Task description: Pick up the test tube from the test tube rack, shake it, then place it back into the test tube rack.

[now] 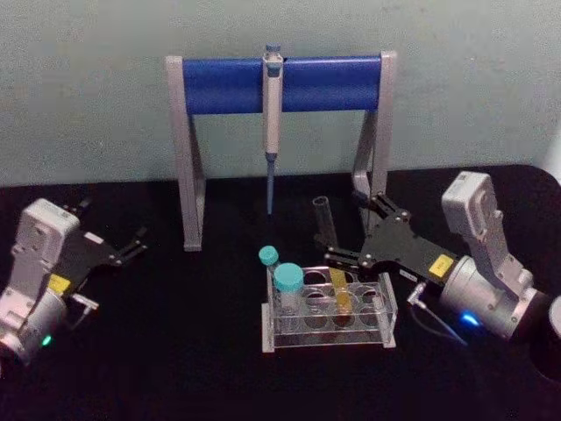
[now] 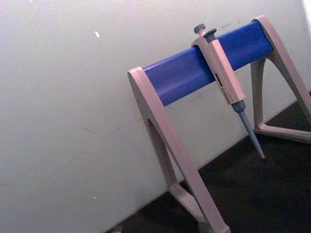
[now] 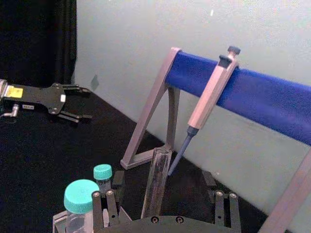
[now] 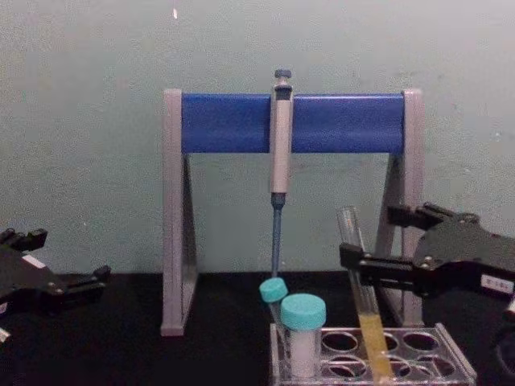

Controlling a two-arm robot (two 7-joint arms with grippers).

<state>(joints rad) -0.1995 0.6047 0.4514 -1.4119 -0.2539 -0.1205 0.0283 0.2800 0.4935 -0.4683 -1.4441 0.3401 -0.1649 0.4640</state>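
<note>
Clear glass with yellow-orange liquid in its lower part, the test tube stands tilted in a hole of the test tube rack on the black surface. The right tool straddles the tube's upper part, released, fingers spread wide to either side. The left tool sits released, well apart, at the surface's left side
</note>
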